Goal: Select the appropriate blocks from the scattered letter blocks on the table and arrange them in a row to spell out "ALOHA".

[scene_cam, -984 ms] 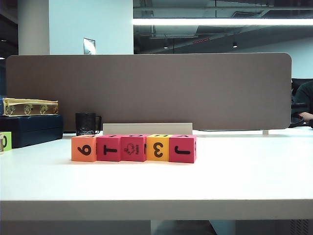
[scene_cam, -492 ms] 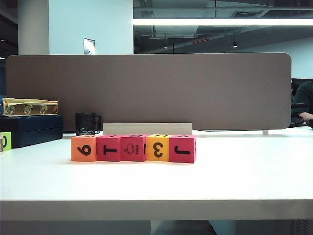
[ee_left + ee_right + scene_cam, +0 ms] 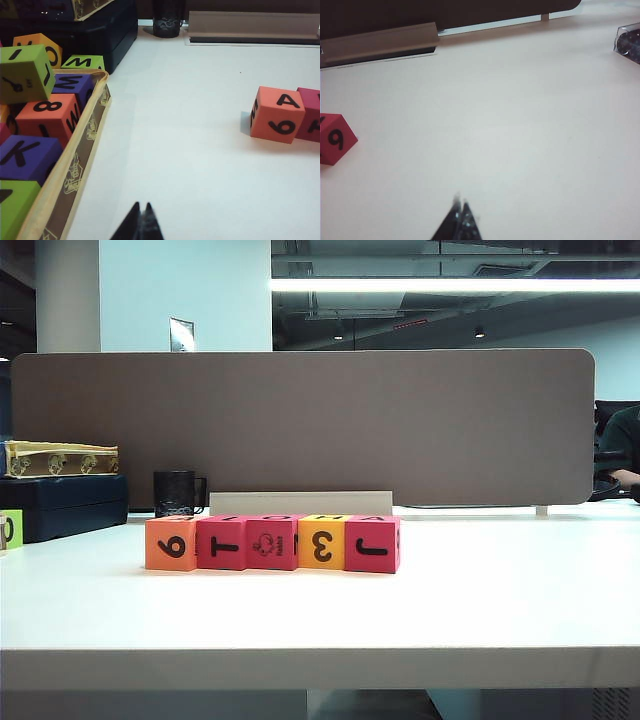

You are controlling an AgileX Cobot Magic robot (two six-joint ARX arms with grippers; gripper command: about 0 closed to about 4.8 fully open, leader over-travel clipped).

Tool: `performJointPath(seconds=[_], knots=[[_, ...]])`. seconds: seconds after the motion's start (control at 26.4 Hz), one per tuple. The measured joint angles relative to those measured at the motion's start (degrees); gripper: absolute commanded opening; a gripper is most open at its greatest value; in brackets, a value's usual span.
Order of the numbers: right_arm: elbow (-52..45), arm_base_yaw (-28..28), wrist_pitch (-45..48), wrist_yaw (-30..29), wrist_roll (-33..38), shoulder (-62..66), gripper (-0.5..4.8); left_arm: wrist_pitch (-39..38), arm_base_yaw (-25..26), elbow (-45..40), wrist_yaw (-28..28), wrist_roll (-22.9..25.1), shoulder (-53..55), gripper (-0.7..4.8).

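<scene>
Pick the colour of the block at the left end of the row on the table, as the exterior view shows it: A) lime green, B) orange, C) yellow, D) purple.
B: in the exterior view the orange block bearing a 6 stands at the left end of the row of letter blocks on the table. The left gripper and the right gripper are shut, away from it.

A grey-brown divider panel (image 3: 300, 425) spans the back, under a long ceiling light strip (image 3: 455, 285).
</scene>
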Motion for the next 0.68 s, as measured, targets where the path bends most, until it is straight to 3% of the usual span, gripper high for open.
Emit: performJointPath(seconds=[0.34,0.68], knots=[[0.0,0.1,-2.1,-1.5,-5.8,0.0,-0.05,0.0,0.0,0.0,0.0,0.0,0.0,-0.06],[0.0,0.2,-2.3,-0.4,-6.2,0.0,-0.05,0.0,0.0,0.0,0.0,0.0,0.0,-0.06]])
